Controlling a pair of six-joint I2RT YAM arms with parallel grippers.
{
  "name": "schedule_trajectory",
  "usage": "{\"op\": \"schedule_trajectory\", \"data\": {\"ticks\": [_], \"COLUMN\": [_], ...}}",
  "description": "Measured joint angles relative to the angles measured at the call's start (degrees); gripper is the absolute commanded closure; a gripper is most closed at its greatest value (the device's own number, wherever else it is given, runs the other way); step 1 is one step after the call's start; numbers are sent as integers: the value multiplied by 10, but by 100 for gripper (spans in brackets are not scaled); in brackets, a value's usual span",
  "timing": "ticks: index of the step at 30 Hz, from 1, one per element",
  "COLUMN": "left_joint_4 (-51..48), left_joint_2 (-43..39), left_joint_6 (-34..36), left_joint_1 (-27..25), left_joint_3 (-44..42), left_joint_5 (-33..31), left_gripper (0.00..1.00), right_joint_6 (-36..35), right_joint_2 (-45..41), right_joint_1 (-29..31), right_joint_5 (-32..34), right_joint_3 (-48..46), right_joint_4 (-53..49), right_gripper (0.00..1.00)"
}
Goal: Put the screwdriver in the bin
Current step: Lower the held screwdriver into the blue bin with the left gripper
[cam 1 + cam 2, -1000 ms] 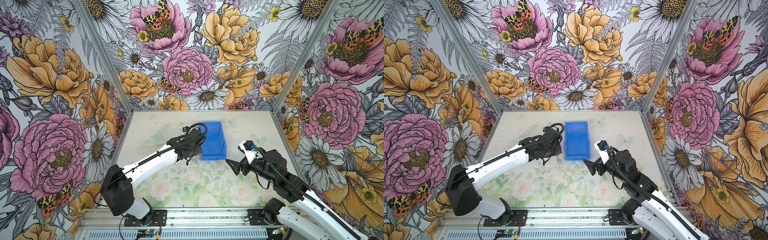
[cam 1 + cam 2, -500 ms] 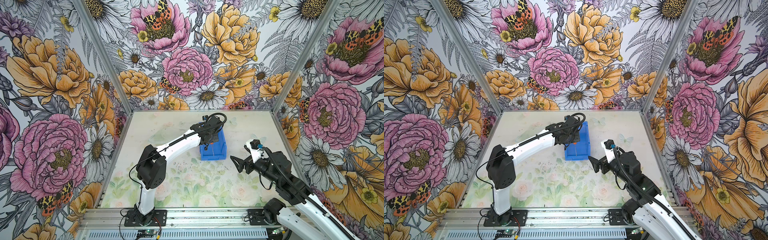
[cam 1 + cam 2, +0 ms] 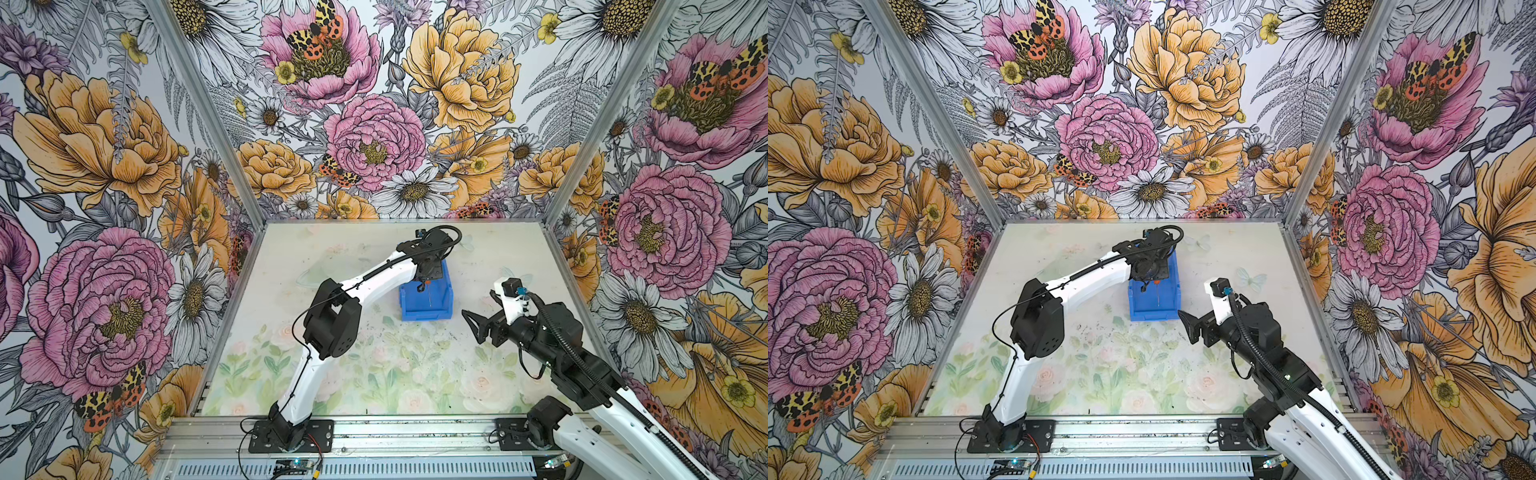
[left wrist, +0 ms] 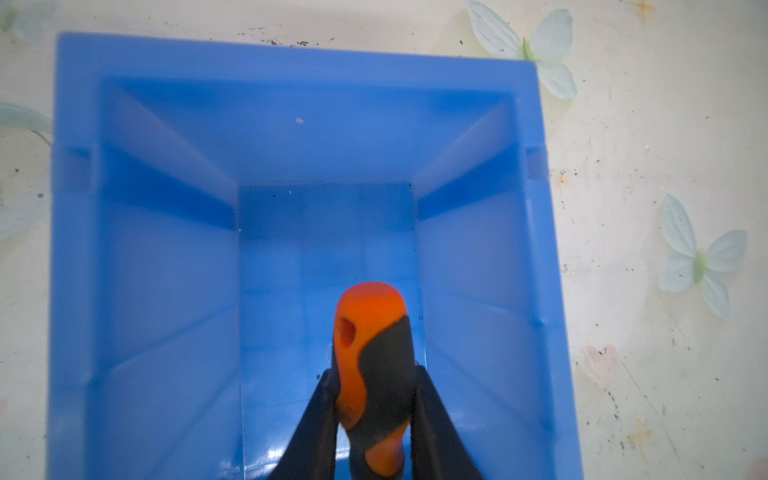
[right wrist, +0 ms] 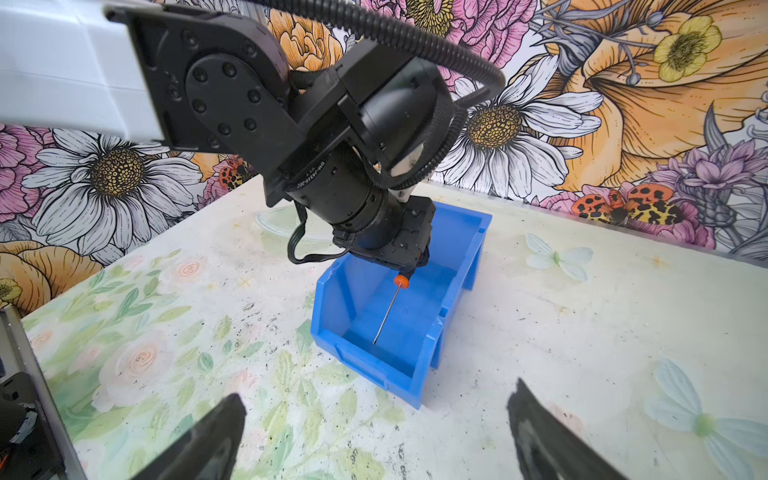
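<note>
Screwdriver: small orange-and-black-handled screwdriver (image 5: 386,311) with a thin metal shaft, slanting shaft-down inside the bin, mid-frame in both top views.
Left pincer: left gripper (image 4: 374,376) clamped on its handle.
Bin: bright blue rectangular plastic bin (image 3: 424,315).
Right pincer: right gripper (image 5: 380,432) spread wide, holding nothing, lower right of bin.

Left tool (image 4: 374,372) clamped tight, pointing downward, right tool (image 5: 376,392) spread wide
</note>
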Motion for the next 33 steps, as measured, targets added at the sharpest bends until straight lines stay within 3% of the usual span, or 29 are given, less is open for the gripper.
{"op": "schedule_trajectory", "data": {"ticks": [20, 33], "left_joint_4": [-9, -9], "left_joint_2": [97, 110], "left_joint_6": [-1, -1], "left_joint_1": [13, 18], "left_joint_3": [30, 33], "left_joint_5": [1, 3], "left_gripper": [100, 93], "right_joint_6": [-1, -13], "right_joint_2": [9, 5], "right_joint_1": [-15, -28], "right_joint_5": [20, 34], "right_joint_3": [0, 0], "right_joint_4": [-7, -12], "right_gripper": [1, 0]}}
